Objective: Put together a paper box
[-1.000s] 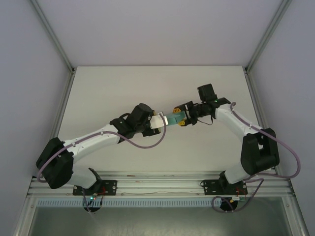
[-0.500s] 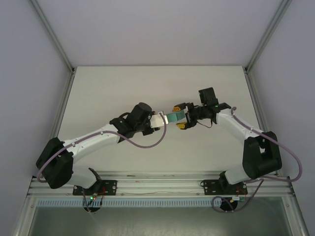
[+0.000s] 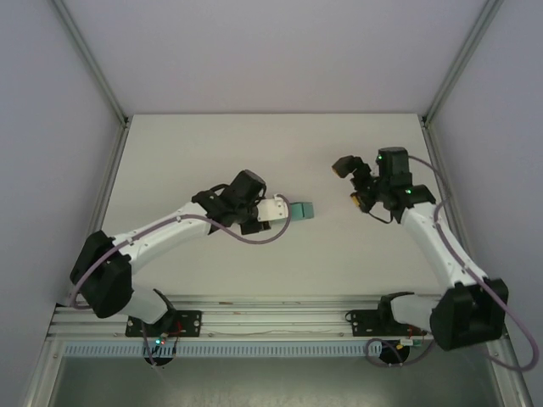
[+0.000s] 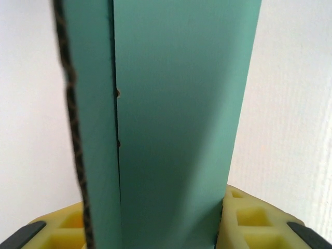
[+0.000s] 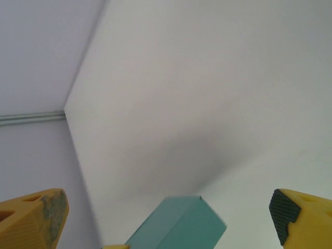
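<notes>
1. Paper box (image 3: 303, 209): a small rectangular box of plain teal-green card, near the middle of the bench (image 3: 212, 153). It is lifted off the surface.
2. In the left wrist view the box (image 4: 176, 129) stands long and narrow, pointing away from the camera. A straight seam runs along its length near the left side. A raw, slightly ragged card edge shows at the far left.
3. In the right wrist view one closed end of the box (image 5: 179, 223) pokes up from the bottom edge, with smooth faces and crisp corners.
4. The bench is white and bare on every side of the box, with broad open room toward the far edge and both side edges.
5. Pale grey walls (image 3: 51, 110) rise along the left, right and far edges of the bench. Slanted metal frame posts (image 3: 89, 59) stand at the far corners.
6. A metal rail (image 3: 271, 318) runs along the near edge and carries both arm bases.
7. Left tool (image 3: 288, 209): closed narrowly on the near end of the box, with a yellow finger (image 4: 249, 225) pressed against each long side.
8. Right tool (image 3: 352, 182): spread wide and holding nothing, well apart from the box on its right. Its yellow fingers (image 5: 31, 220) sit at opposite edges of the right wrist view.
</notes>
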`<state>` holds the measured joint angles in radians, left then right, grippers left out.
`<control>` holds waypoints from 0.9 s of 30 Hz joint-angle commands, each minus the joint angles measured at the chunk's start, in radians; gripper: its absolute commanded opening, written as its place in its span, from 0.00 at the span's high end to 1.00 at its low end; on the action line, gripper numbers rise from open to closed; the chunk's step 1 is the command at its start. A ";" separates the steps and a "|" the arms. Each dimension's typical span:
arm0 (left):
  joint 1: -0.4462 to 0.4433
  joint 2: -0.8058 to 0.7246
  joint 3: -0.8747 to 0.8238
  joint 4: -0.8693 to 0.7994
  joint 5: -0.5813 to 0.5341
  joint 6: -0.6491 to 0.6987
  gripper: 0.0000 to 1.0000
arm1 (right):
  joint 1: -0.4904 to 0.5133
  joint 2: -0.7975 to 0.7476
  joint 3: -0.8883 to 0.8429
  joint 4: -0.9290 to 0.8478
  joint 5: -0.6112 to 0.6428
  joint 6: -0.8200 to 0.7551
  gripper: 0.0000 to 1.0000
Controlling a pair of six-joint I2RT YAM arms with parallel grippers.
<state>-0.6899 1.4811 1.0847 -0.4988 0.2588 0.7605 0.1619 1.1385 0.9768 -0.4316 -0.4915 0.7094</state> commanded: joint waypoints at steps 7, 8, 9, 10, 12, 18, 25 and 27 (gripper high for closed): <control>0.012 0.164 0.158 -0.268 0.082 0.003 0.59 | 0.003 -0.336 -0.284 0.346 -0.101 -0.673 0.00; 0.012 0.183 0.180 -0.283 0.083 0.010 0.59 | 0.005 -0.333 -0.276 0.316 -0.173 -0.712 0.00; 0.012 0.202 0.201 -0.304 0.089 0.016 0.59 | 0.010 -0.325 -0.269 0.282 -0.229 -0.759 0.00; 0.011 0.222 0.229 -0.328 0.095 0.020 0.59 | 0.017 -0.315 -0.260 0.235 -0.268 -0.822 0.03; 0.011 0.270 0.286 -0.379 0.087 0.023 0.59 | 0.048 -0.282 -0.233 0.131 -0.280 -0.930 0.07; 0.010 0.415 0.463 -0.514 0.059 0.041 0.58 | 0.099 -0.143 -0.214 0.092 -0.259 -1.028 0.21; 0.009 0.527 0.581 -0.599 0.090 0.072 0.58 | 0.108 0.008 -0.180 0.113 -0.275 -1.093 0.35; 0.009 0.541 0.597 -0.604 0.091 0.072 0.58 | 0.108 0.048 -0.164 0.116 -0.280 -1.111 0.35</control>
<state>-0.6804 1.9575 1.6783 -1.0180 0.3328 0.7990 0.2634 1.1580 0.7609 -0.3256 -0.7437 -0.3382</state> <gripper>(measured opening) 0.420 0.651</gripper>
